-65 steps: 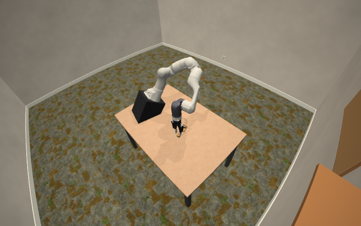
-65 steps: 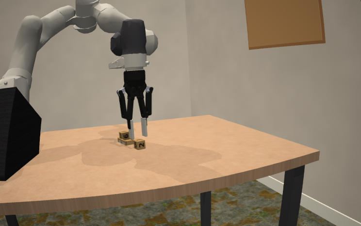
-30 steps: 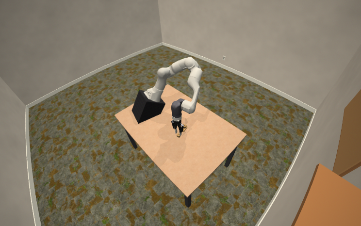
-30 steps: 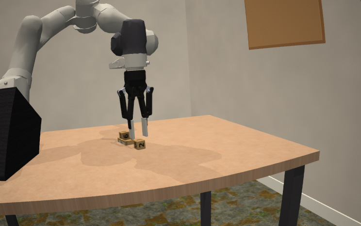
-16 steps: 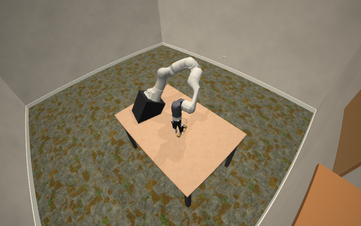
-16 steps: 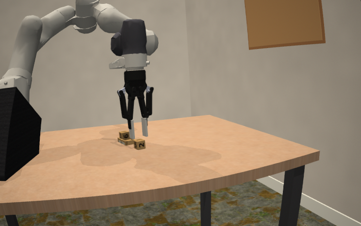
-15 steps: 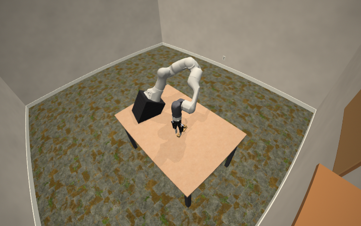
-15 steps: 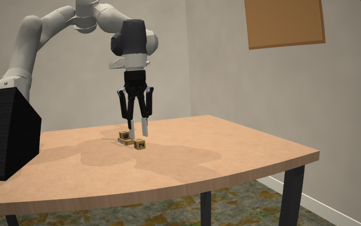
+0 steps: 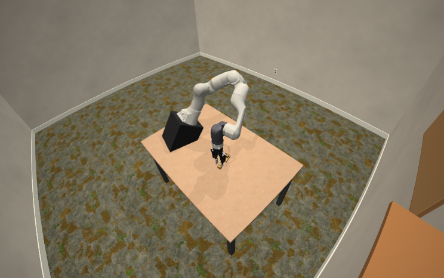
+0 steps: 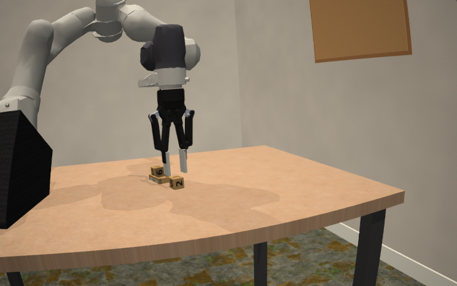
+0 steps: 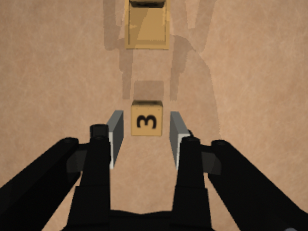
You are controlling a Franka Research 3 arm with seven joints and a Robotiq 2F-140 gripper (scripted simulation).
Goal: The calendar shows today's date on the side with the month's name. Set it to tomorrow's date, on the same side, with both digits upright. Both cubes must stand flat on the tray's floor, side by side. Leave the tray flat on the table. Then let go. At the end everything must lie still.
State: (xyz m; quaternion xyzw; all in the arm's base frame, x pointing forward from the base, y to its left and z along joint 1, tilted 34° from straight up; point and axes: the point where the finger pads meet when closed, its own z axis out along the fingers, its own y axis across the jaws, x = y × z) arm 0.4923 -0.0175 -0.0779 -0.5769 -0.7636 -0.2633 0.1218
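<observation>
The claw (image 9: pixel 218 164) (image 10: pixel 175 173) (image 11: pixel 146 124) is parted and empty, poised above the loose cube (image 9: pixel 219 166) (image 10: pixel 176 182) (image 11: pixel 147 120), its pads flanking the sides of the face marked 3. This cube, lying on the worktop (image 9: pixel 249 183) (image 10: pixel 290 188) (image 11: pixel 260 99) apart from the tray (image 9: pixel 227 159) (image 10: pixel 163 180) (image 11: pixel 147 48), is probably light and rigid; opposite side faces, taken squarely, should limit slipping. Beyond, the second cube (image 10: pixel 156 170) occupies one end of the tray; the rim and this neighbour leave tight clearance. Worktop edges are well away.
</observation>
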